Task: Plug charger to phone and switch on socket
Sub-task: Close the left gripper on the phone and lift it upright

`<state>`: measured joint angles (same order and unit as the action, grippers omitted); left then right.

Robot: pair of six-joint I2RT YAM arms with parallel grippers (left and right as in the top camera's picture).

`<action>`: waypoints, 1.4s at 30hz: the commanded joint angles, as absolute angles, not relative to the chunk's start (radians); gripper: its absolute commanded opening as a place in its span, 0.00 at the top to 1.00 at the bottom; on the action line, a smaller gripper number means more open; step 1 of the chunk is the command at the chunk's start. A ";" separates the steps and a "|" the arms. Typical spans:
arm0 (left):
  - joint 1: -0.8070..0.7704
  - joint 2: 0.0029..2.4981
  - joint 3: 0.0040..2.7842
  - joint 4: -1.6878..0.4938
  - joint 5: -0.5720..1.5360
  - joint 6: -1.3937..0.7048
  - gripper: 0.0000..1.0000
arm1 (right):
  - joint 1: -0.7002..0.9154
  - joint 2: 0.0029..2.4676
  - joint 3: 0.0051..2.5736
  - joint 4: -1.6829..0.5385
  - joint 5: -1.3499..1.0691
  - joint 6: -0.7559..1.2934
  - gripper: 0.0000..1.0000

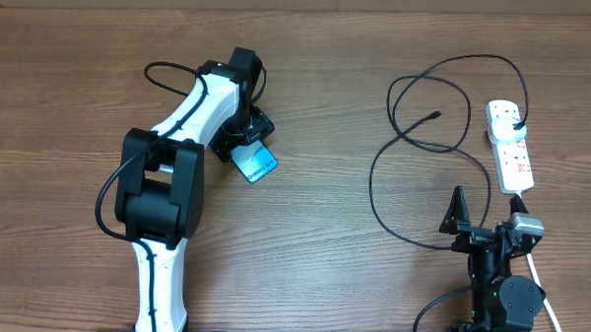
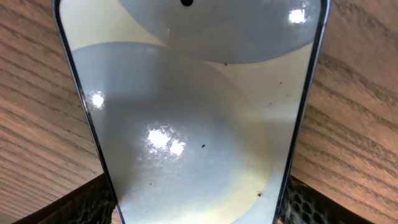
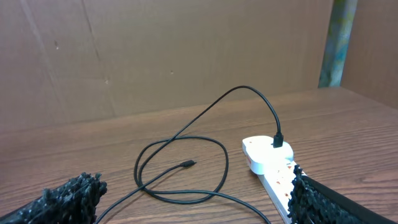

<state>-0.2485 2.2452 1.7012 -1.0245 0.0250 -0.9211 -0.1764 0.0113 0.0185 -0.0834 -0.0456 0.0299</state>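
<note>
The phone (image 1: 257, 164) lies flat on the wooden table, left of centre, its pale blue screen up. My left gripper (image 1: 247, 150) reaches down over it. In the left wrist view the phone (image 2: 186, 124) fills the frame, and the left gripper (image 2: 196, 214) has a finger beside each of its long edges. The charger cable (image 1: 374, 179) lies in loose loops at the right, its plug tip (image 1: 435, 115) free on the table. Its white adapter (image 1: 515, 119) sits in the white socket (image 1: 515, 159). My right gripper (image 1: 487, 214) hovers open, empty, near the socket's front end.
The right wrist view shows the plug tip (image 3: 188, 164), the adapter (image 3: 278, 142) and the socket (image 3: 273, 167) ahead of the right gripper (image 3: 196, 208). A thick white cord (image 1: 545, 298) runs from the socket past the right arm's base. A brown wall stands behind the table.
</note>
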 commanded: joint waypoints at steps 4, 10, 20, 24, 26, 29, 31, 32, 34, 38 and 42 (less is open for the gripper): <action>-0.239 2.296 1.683 -1.027 0.097 -0.929 0.23 | -0.181 0.004 0.008 -0.080 -0.047 0.028 0.00; -0.228 2.294 1.788 -1.129 0.097 -0.893 0.27 | -0.181 0.004 0.008 -0.080 -0.047 0.028 0.00; -0.228 2.294 1.962 -1.313 0.193 -0.705 0.27 | -0.181 0.004 0.008 -0.080 -0.047 0.028 0.00; -0.224 2.294 2.035 -1.372 0.300 -0.649 0.27 | -0.181 0.004 0.007 -0.080 -0.046 0.028 0.00; -0.220 2.294 2.072 -1.393 0.374 -0.614 0.27 | -0.181 0.004 0.008 -0.080 -0.047 0.028 0.00; -0.209 2.294 2.113 -1.399 0.525 -0.562 0.27 | -0.181 0.004 0.007 -0.080 -0.047 0.028 0.00; -0.198 2.294 2.128 -1.399 0.626 -0.540 0.27 | -0.181 0.004 0.008 -0.080 -0.047 0.028 0.00; -0.194 2.294 2.131 -1.399 0.653 -0.535 0.27 | -0.181 0.004 0.008 -0.080 -0.047 0.028 0.00; -0.182 2.294 2.132 -1.399 0.733 -0.532 0.27 | -0.181 0.004 0.008 -0.080 -0.046 0.028 0.00; -0.163 2.294 2.132 -1.399 0.869 -0.517 0.27 | -0.179 0.004 0.008 -0.068 -0.104 0.069 0.00; -0.149 2.294 2.132 -1.398 0.963 -0.500 0.27 | -0.179 0.004 0.007 -0.060 -0.266 0.304 0.00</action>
